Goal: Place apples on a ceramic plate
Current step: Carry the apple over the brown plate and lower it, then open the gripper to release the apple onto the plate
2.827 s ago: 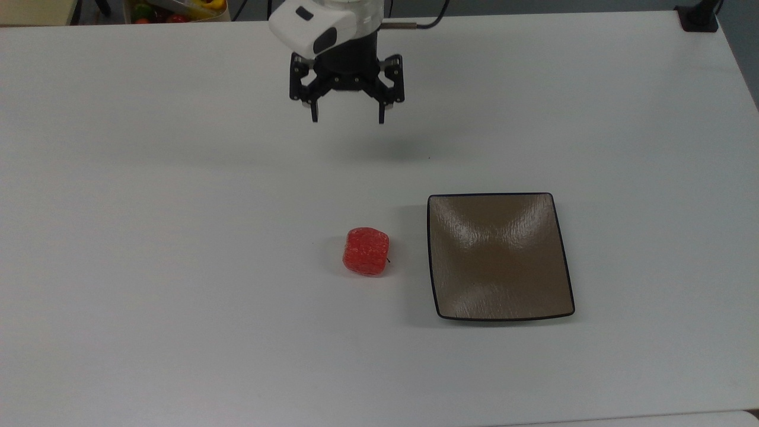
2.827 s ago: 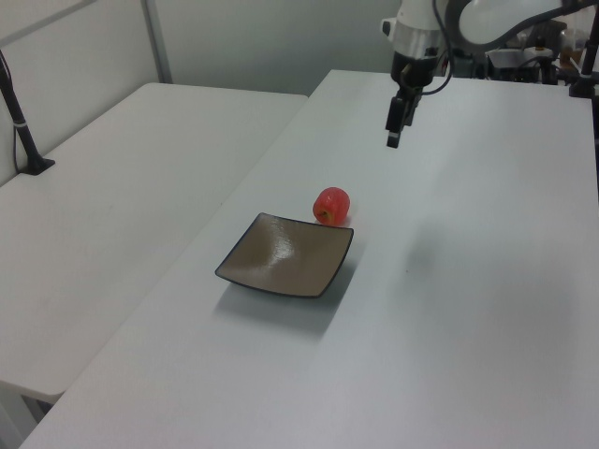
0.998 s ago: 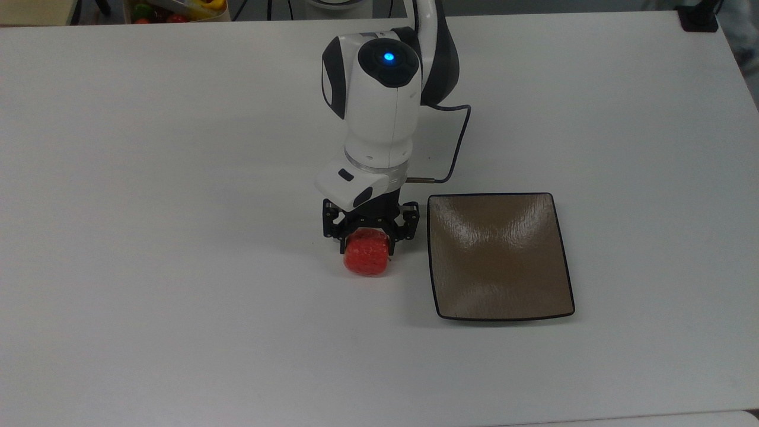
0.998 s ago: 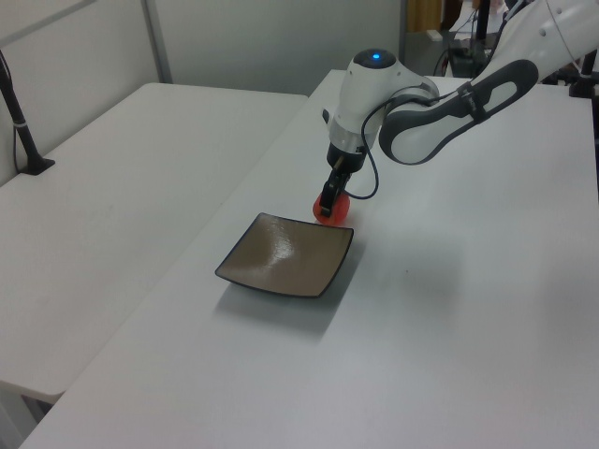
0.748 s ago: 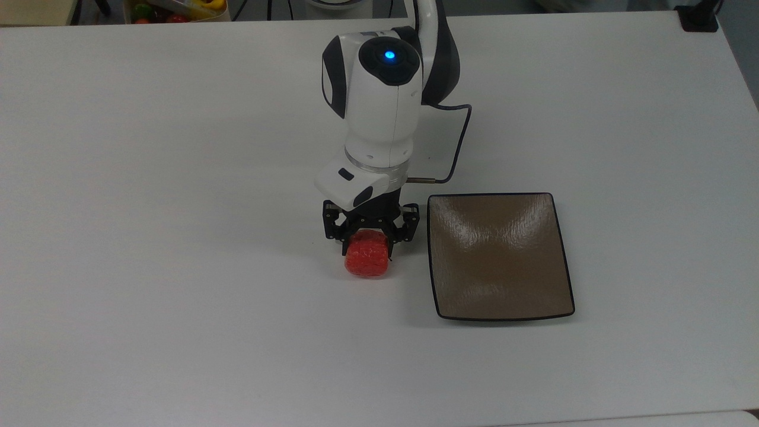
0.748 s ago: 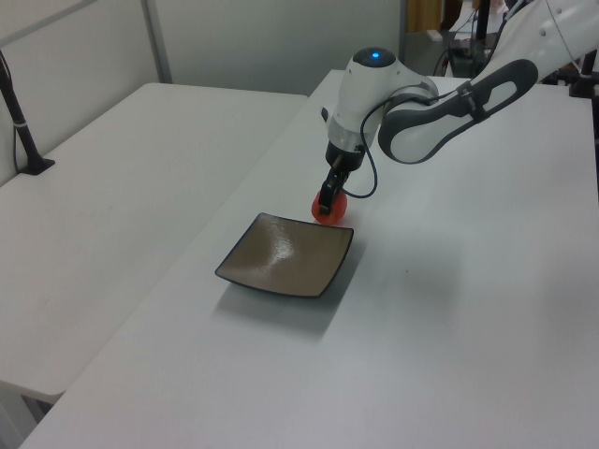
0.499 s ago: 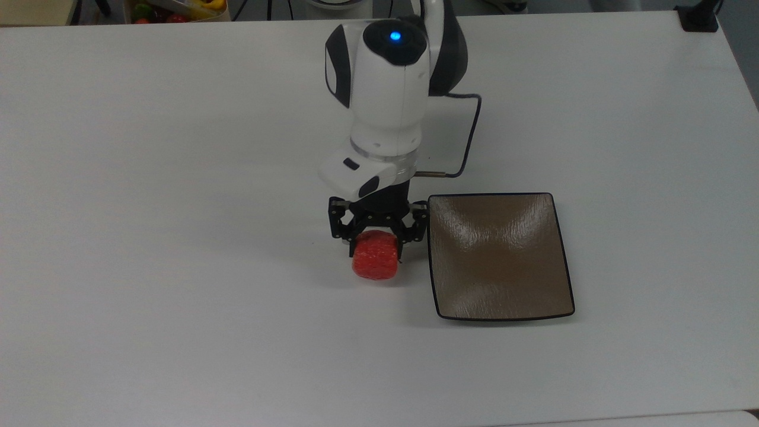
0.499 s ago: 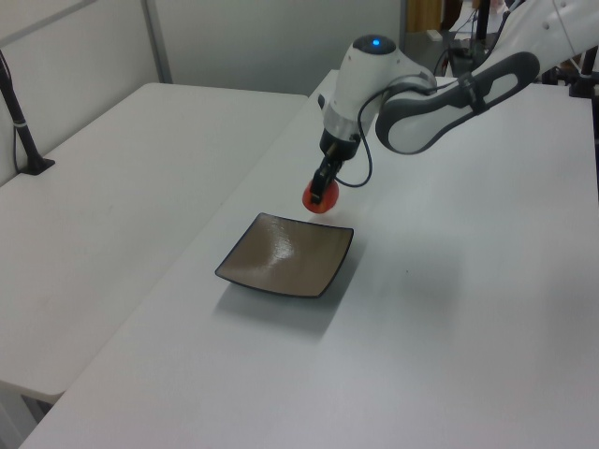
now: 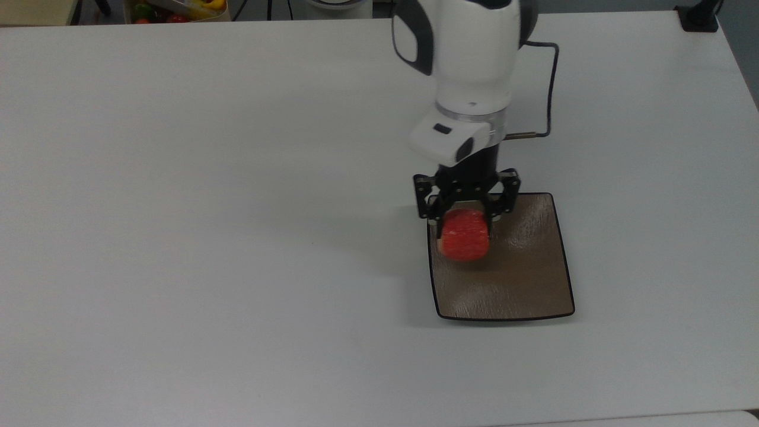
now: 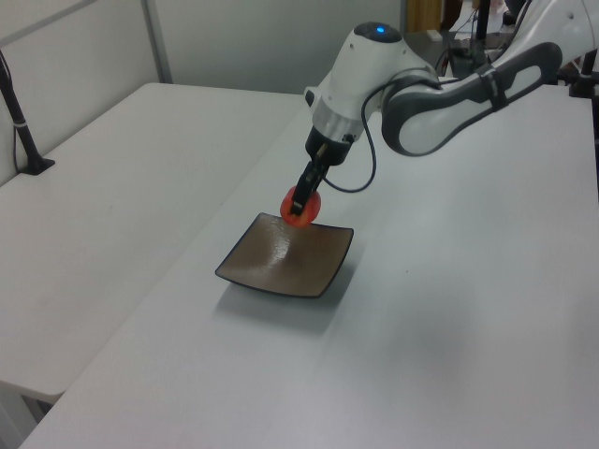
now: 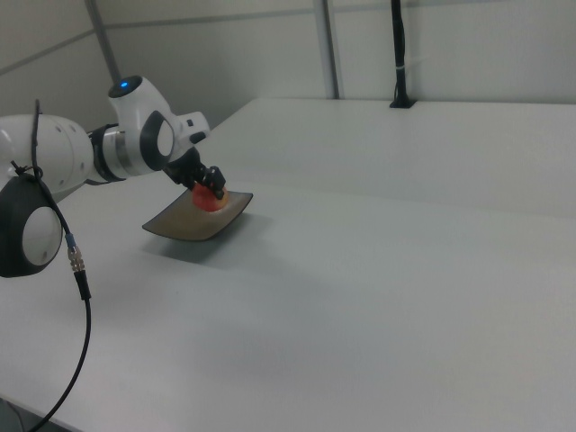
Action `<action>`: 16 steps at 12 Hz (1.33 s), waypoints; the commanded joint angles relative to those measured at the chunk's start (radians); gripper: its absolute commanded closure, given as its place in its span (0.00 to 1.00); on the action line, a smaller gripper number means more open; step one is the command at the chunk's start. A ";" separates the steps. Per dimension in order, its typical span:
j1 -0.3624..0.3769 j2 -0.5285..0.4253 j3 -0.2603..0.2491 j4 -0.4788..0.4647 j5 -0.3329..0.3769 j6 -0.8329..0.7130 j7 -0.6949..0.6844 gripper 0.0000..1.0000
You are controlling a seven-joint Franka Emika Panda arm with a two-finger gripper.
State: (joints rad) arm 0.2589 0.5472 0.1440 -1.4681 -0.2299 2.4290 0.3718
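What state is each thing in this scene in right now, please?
apple: gripped, lifted clear above the plate's edge nearest the arm.
ceramic plate: flat on the table, nothing resting on it.
pincer: shut on the apple, pointing down.
table: bears the plate.

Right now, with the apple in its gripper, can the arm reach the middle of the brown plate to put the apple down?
Probably yes. The gripper holds the apple over the ceramic plate, toward the top view's upper left corner. The plate's surface is bare, so nothing blocks a short move to its middle.
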 commanded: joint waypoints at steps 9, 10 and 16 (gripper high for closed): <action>0.031 -0.058 -0.006 0.005 -0.088 -0.226 0.061 0.00; 0.031 -0.078 -0.006 0.002 -0.079 -0.270 0.052 0.00; 0.004 -0.271 -0.020 -0.017 0.026 -0.750 -0.241 0.00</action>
State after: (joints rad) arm 0.2833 0.3593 0.1410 -1.4443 -0.2472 1.7941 0.2492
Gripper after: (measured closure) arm 0.000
